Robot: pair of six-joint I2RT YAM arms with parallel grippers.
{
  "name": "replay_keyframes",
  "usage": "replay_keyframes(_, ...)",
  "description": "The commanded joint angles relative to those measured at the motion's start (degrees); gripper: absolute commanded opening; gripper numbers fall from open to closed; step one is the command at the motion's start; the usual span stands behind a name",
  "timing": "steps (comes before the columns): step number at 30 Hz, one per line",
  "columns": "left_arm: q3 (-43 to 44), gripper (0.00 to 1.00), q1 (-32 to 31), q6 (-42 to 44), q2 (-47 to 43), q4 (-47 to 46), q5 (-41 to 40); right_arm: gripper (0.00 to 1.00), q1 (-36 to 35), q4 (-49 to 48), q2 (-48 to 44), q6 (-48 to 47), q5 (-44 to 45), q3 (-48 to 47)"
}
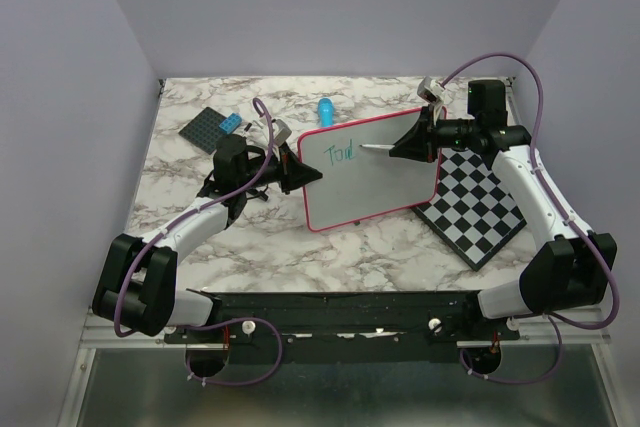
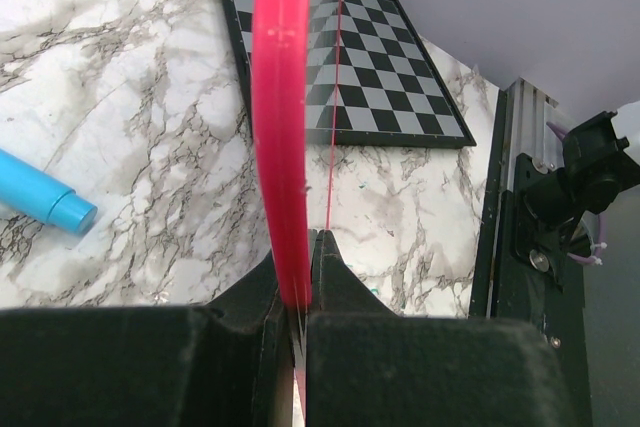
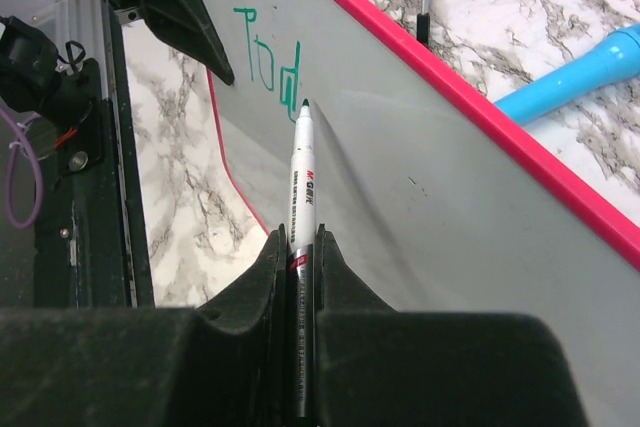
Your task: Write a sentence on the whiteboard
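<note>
Mid-writing, so far just "Tod" of the sentence. Right end effector pinches the marker, whose tip sits straight ahead by the last letter. Left end effector clamps the whiteboard rim. Next is probably the following letter, with steady contact.

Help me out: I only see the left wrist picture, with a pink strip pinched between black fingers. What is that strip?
Observer: It is the rim of a whiteboard, seen edge-on; the left fingers hold it by that edge.
Visitor: Anything written on it?
Observer: Yes, green letters reading roughly "Tod", near the held end.
Visitor: And the pen tip at the top of my picture?
Observer: That marker is clamped in the right fingers, its tip close by the last letter.
</note>
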State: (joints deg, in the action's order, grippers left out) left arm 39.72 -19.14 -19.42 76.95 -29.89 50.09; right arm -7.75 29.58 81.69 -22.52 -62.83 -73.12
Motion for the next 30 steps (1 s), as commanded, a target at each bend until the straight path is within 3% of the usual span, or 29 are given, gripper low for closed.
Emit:
replay_keyframes(1,0.18,0.0,-0.11,6.41,0.66,5.45,-4.12,0.01,0.45,-1.28,-0.74,-0.33,-0.98,-0.27)
replay_keyframes(30,0.27,0.0,-0.55,7.11,0.66,6.07,-4.38,0.01,0.54,-2.69,3.12,1.16,-0.28,-1.76)
